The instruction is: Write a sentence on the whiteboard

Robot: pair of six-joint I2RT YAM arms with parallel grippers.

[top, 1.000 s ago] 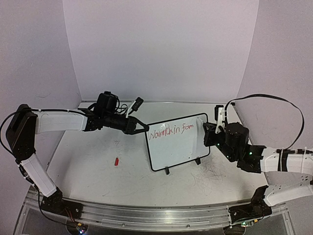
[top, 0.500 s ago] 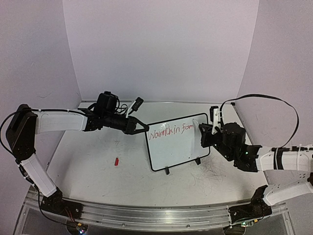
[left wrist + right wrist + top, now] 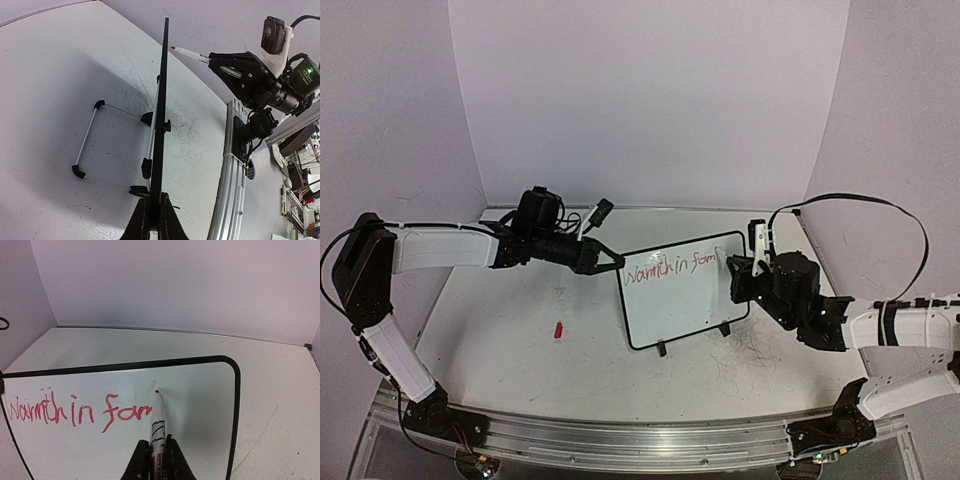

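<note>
Top external shows a scuffed white table (image 3: 500, 350) boxed by pale lilac walls (image 3: 650, 100). Left of the whiteboard (image 3: 685, 305) lies a small red piece (image 3: 558, 329). My left pincer (image 3: 616, 263) pinches the whiteboard's left edge. The sentence (image 3: 670, 268) so far reads "Warmth in fam". My right pincer (image 3: 156, 447) clamps a marker (image 3: 158, 420), its tip just past the last letter.

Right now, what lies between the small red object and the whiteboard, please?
Only bare tabletop separates the red object from the whiteboard, in the top view.
</note>
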